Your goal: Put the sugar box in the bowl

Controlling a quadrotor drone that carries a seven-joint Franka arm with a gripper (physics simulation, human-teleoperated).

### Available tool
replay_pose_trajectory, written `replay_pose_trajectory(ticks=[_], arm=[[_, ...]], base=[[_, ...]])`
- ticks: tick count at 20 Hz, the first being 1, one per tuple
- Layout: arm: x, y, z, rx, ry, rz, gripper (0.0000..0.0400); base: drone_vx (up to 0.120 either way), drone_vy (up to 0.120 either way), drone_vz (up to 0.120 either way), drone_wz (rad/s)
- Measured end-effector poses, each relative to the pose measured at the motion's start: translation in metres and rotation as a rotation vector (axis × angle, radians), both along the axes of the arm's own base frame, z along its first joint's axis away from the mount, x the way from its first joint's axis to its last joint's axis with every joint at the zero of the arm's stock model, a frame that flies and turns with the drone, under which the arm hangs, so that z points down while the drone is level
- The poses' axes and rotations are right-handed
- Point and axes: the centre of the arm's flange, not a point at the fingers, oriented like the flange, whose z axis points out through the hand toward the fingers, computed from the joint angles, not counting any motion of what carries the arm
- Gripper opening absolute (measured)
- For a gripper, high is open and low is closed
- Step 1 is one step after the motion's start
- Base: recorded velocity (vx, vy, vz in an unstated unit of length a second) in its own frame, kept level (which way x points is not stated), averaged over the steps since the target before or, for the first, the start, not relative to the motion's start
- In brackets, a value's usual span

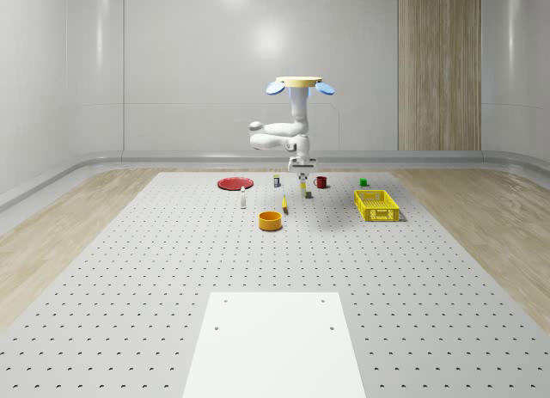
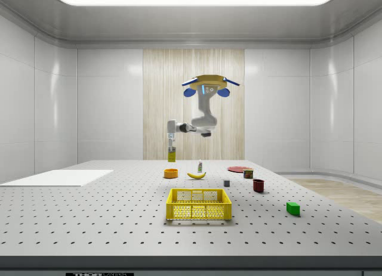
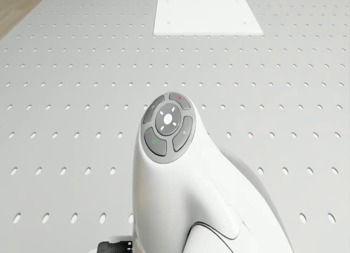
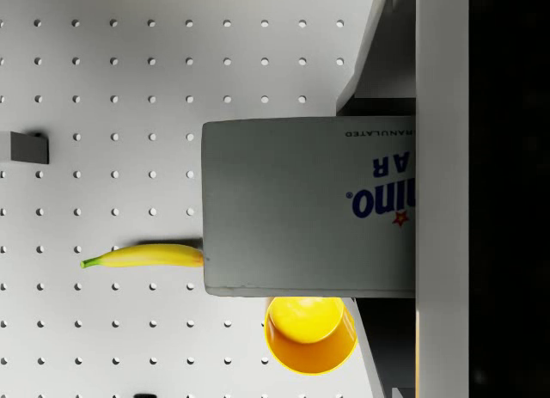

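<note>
Sugar box [image 4: 309, 206] right up against the wrist camera, clamped between the gripper's [image 4: 404, 200] fingers and hanging off the table [image 1: 155, 269], with the drone [image 2: 207, 85] hovering high over the table's middle and the arm reaching down. Stiff cardboard, light, smooth-sided, I'd say, so a grip across the narrow faces near one end, as here, suits it, though it may swing or slip. Below sit the banana [image 4: 144, 256] and, smaller, the bowl [image 4: 309, 333], just beside the box's edge.

Grey sugar box [image 4: 292, 205], blue lettering; orange bowl [image 4: 310, 333]; yellow banana [image 4: 144, 257]
</note>
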Motion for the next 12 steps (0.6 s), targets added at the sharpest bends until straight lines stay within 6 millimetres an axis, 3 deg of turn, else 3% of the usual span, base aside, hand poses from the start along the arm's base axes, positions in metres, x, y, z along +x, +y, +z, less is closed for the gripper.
replay_pose_trajectory(ticks=[6, 12], arm=[[0.0000, 0.0000, 0.0000, 0.000, 0.000, 0.000, 0.0165], [0.0000, 0.0000, 0.0000, 0.000, 0.000, 0.000, 0.0165]], base=[[0.120, -0.120, 0.000, 0.000], [0.000, -0.120, 0.000, 0.000]])
